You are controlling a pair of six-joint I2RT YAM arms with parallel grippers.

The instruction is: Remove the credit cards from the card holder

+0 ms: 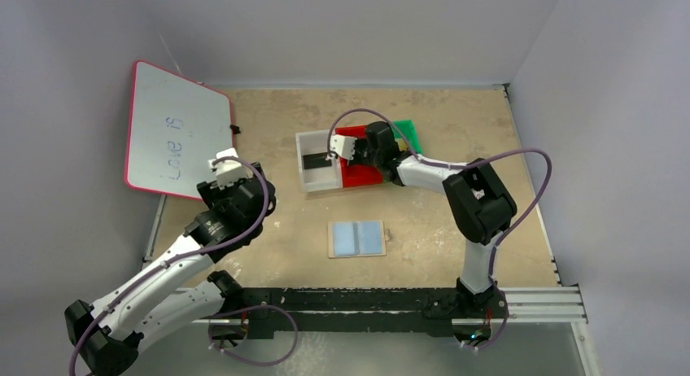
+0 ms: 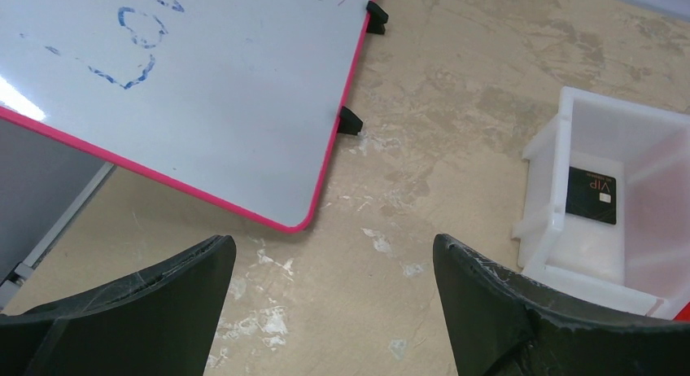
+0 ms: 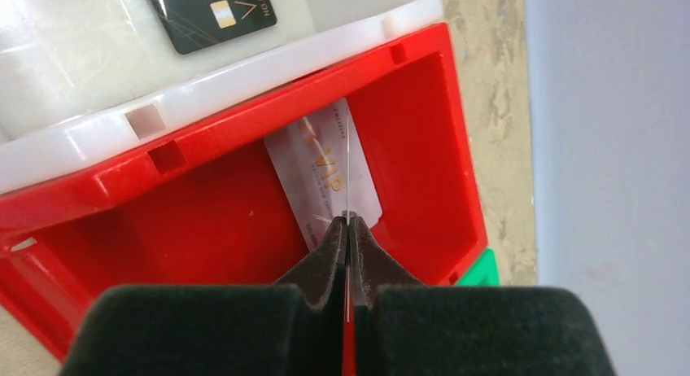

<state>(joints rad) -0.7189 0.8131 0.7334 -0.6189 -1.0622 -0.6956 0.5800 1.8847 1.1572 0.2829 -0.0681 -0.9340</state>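
The card holder lies open and flat on the table's near middle, showing two pale blue panels. My right gripper hangs over the red bin. In the right wrist view this gripper is shut on a thin card seen edge-on. Under it, a silvery-white card lies in the red bin. A black card lies in the white bin; it also shows in the left wrist view. My left gripper is open and empty over bare table, near the whiteboard's corner.
The pink-framed whiteboard leans at the back left, its corner close ahead of my left fingers. The white bin, the red bin and a green bin stand side by side at the back middle. Walls close in behind and at the right.
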